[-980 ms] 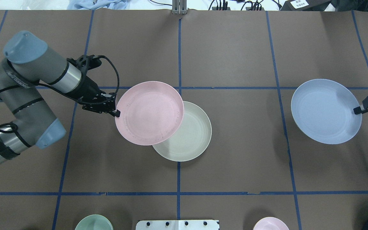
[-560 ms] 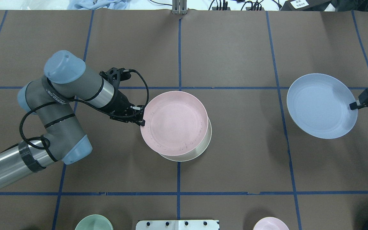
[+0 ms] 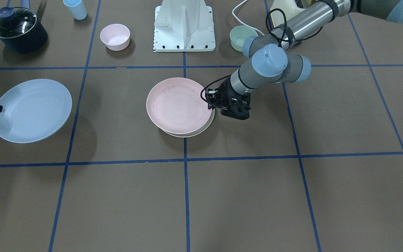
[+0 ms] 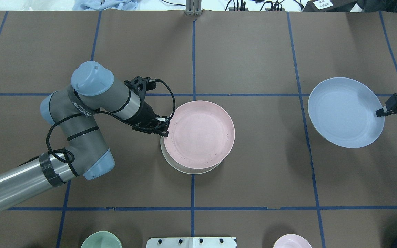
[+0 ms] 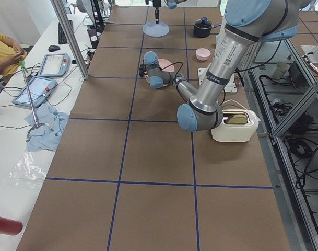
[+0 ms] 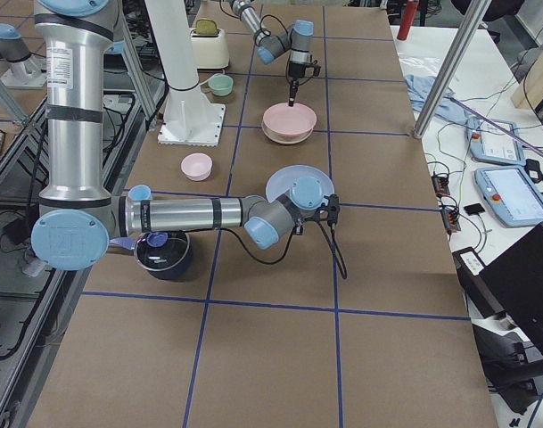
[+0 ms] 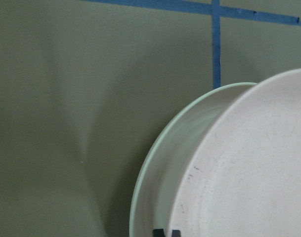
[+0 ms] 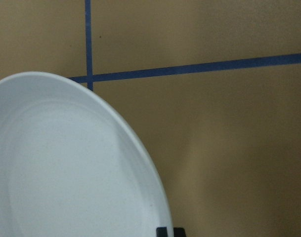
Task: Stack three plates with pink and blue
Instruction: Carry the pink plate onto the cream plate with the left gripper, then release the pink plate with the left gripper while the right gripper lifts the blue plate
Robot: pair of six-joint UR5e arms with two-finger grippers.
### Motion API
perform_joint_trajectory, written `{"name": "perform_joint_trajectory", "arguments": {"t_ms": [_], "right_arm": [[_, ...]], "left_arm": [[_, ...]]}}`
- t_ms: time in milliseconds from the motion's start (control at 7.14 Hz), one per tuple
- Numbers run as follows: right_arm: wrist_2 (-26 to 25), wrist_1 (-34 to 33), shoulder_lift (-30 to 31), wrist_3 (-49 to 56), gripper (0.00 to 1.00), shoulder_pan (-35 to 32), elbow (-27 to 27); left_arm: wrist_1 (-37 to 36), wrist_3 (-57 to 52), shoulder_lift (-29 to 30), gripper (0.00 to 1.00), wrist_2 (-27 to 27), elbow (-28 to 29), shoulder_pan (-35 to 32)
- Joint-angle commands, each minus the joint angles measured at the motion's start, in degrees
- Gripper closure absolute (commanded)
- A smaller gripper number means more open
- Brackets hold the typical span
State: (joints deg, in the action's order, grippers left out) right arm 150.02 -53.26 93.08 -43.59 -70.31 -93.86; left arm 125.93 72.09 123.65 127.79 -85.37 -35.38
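The pale pink plate (image 4: 200, 134) sits over the cream plate (image 4: 171, 162), offset a little toward the far right, so only the cream plate's near-left rim shows. My left gripper (image 4: 165, 132) is shut on the pink plate's left rim; I cannot tell whether the two plates touch. In the left wrist view the pink plate (image 7: 249, 173) overlaps the cream plate (image 7: 165, 168). The light blue plate (image 4: 345, 112) hangs above the table at the right, tilted, with my right gripper (image 4: 379, 113) shut on its right rim. It also shows in the right wrist view (image 8: 66, 173).
Near the robot base (image 3: 184, 26) stand a small pink bowl (image 3: 114, 36), a small green bowl (image 3: 242, 37), a light blue cup (image 3: 75, 8) and a dark lidded pot (image 3: 18, 29). A toaster (image 5: 234, 125) sits beside the left arm's base.
My left gripper carried the pink plate to the right until it covers most of the cream plate. My right gripper moved the blue plate slightly left and farther from the robot.
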Motion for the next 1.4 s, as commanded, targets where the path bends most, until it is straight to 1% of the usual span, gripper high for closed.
{"name": "perform_joint_trajectory", "arguments": {"t_ms": [0,280,420,560,700,840,980,1260], "right_arm": [[0.0,0.0,0.0,0.0,1.00,0.0,0.0],[0.0,0.0,0.0,0.0,1.00,0.0,0.1],[0.1,0.0,0.0,-0.1,1.00,0.0,0.0],[0.2,0.1,0.0,-0.4,1.00,0.0,0.0],[0.1,0.1,0.0,-0.5,1.00,0.0,0.0],[0.1,0.1,-0.8,-3.6,1.00,0.1,-1.0],[0.1,0.2,-1.9,-8.4,1.00,0.4,-2.2],[-0.6,4.3,-3.9,-18.1,1.00,4.0,-2.8]], "left_arm": [[-0.4,0.2,-0.5,1.00,0.1,-0.5,0.0],[-3.1,0.4,-0.6,1.00,0.0,-0.9,0.0],[-3.2,0.4,-0.5,1.00,0.0,-0.9,0.0],[-3.2,0.4,-0.4,0.95,0.0,-0.9,0.0],[-3.1,0.4,-0.5,0.09,-0.2,-0.9,0.0],[-3.1,0.6,-0.5,0.01,0.0,-1.0,0.0],[-3.1,0.7,-1.6,0.01,0.0,-3.4,-0.3],[-3.1,0.0,-7.3,0.01,0.2,-10.5,-1.6]]}}
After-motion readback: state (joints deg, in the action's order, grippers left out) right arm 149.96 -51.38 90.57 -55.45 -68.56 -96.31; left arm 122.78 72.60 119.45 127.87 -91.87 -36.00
